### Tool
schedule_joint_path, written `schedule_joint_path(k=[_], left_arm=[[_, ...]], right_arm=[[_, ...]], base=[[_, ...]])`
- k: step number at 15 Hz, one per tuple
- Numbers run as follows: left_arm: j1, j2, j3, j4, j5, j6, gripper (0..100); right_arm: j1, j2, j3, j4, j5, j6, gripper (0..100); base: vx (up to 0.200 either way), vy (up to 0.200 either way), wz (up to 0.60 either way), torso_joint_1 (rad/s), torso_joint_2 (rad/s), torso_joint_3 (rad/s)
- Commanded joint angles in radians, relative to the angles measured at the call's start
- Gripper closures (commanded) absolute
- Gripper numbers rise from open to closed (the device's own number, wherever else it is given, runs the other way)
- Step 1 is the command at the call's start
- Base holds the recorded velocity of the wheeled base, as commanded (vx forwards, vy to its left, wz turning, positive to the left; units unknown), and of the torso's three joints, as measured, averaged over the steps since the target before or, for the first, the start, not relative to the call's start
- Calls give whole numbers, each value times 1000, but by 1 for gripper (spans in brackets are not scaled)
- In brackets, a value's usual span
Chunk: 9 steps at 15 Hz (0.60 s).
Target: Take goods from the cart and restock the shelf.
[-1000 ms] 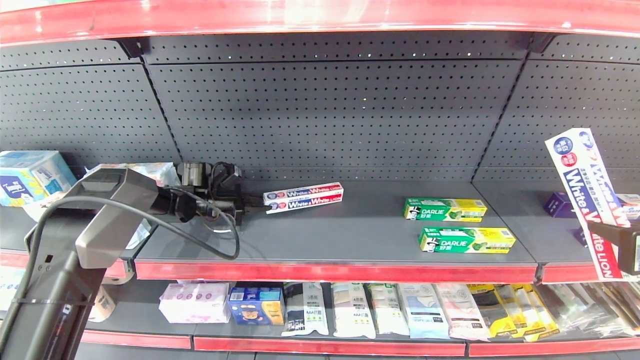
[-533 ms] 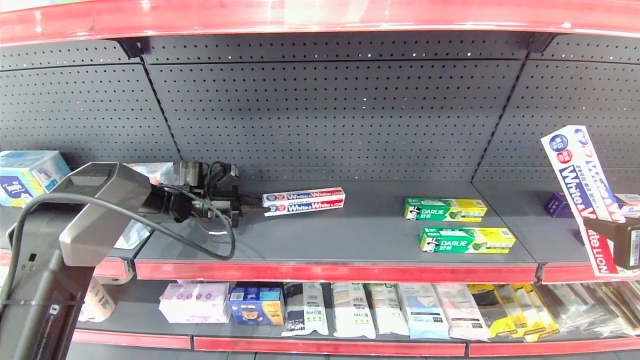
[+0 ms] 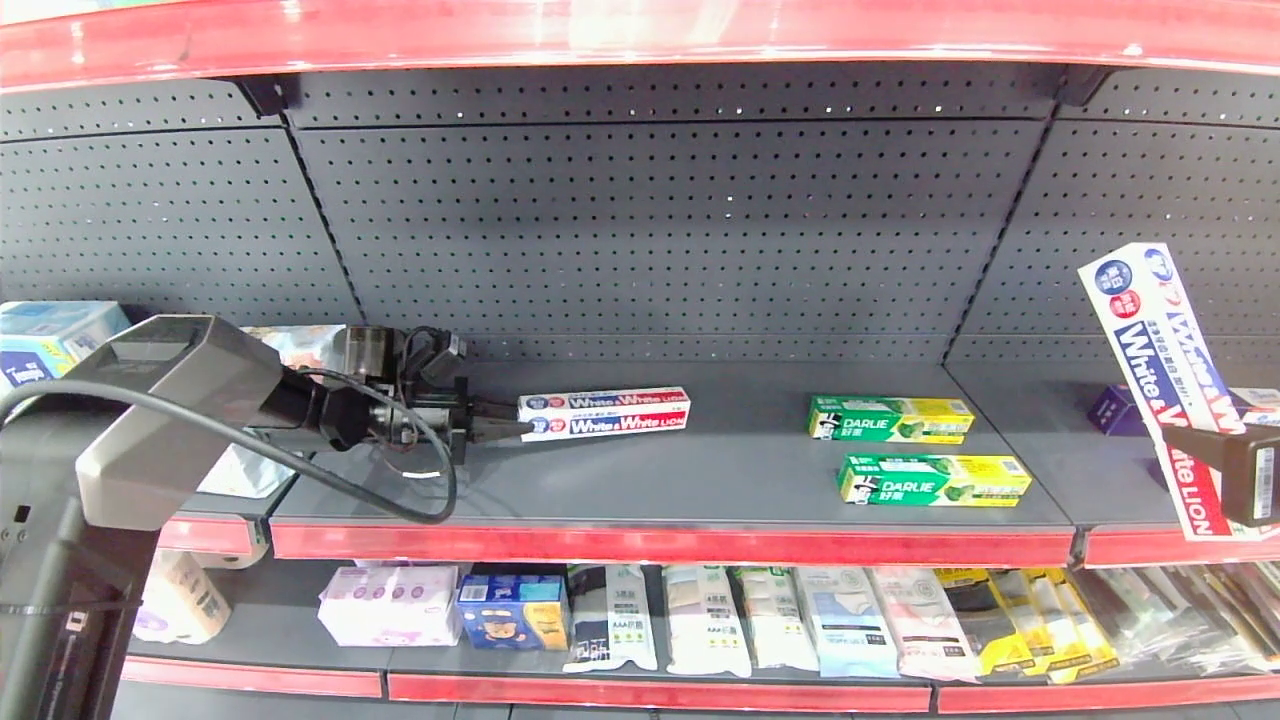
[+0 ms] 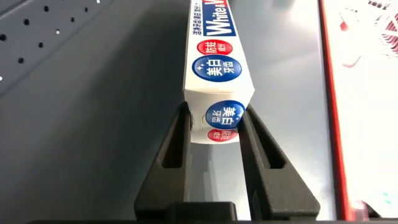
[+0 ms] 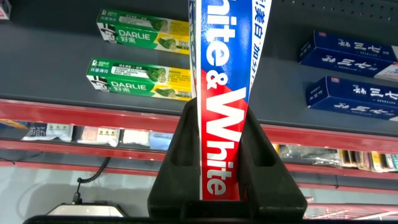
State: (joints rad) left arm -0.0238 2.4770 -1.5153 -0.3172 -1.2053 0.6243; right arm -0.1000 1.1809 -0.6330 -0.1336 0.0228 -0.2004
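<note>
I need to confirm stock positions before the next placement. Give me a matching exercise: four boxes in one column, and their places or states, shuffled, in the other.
Things
1. white box on the left
2. white box on the right
3. front green box
4. dark blue boxes

Places or states
A. held up in the air, tilted
B. lying flat near the front edge of the shelf
C. lying on the shelf, one end between jaws
D. in the next shelf section to the right

Pairs: 1-C, 2-A, 3-B, 4-D
</note>
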Motion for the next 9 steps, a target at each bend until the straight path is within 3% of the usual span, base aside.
schedule_joint_path(k=[1, 9], left_arm=[[1, -27, 30, 0, -2, 0, 100], [7, -76, 113, -3, -46, 6, 100]], right_arm=[[0, 5, -2, 0, 2, -1, 100], [0, 17, -8, 0, 9, 1, 100]], base=[[0, 0, 0, 0, 0, 0], [0, 0, 0, 0, 0, 0]])
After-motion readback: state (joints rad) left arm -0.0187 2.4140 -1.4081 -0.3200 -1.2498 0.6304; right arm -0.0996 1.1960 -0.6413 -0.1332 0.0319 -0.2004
